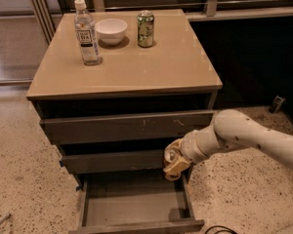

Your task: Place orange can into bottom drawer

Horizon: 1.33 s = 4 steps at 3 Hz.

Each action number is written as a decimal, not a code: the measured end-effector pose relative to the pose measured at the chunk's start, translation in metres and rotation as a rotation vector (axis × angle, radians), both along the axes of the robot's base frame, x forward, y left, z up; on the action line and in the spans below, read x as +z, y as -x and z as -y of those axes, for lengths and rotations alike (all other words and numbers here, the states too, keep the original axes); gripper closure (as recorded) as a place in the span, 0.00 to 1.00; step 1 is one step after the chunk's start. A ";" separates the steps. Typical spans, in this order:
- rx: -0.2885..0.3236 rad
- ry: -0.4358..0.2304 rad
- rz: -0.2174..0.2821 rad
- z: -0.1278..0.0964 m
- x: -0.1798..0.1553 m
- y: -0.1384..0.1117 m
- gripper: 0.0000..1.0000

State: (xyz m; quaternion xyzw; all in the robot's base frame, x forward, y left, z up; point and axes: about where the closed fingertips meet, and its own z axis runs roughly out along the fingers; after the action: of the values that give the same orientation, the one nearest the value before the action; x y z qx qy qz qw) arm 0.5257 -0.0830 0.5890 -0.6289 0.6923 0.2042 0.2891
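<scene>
My gripper (175, 163) hangs at the end of the white arm, in front of the right end of the middle drawer and just above the right rear of the open bottom drawer (136, 226). It is shut on the orange can (171, 155), of which only the silver top and a little of the side show between the tan fingers. The bottom drawer is pulled out, and its flat grey tray holds nothing.
On the tan cabinet top (151, 67) stand a water bottle (86, 33), a white bowl (111, 30) and a green can (145, 29). The top drawer (127, 126) and middle drawer (112, 161) are slightly ajar. A speckled floor surrounds the cabinet, with a dark wall at the right.
</scene>
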 end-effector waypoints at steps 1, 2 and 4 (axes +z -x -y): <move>0.000 -0.025 -0.010 0.003 -0.069 0.002 1.00; -0.007 -0.120 -0.033 0.005 -0.157 0.005 1.00; 0.010 -0.126 -0.041 0.003 -0.176 0.005 1.00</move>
State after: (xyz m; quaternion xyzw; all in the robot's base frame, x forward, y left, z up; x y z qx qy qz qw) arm 0.5205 -0.0858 0.4130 -0.6085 0.6807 0.2615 0.3130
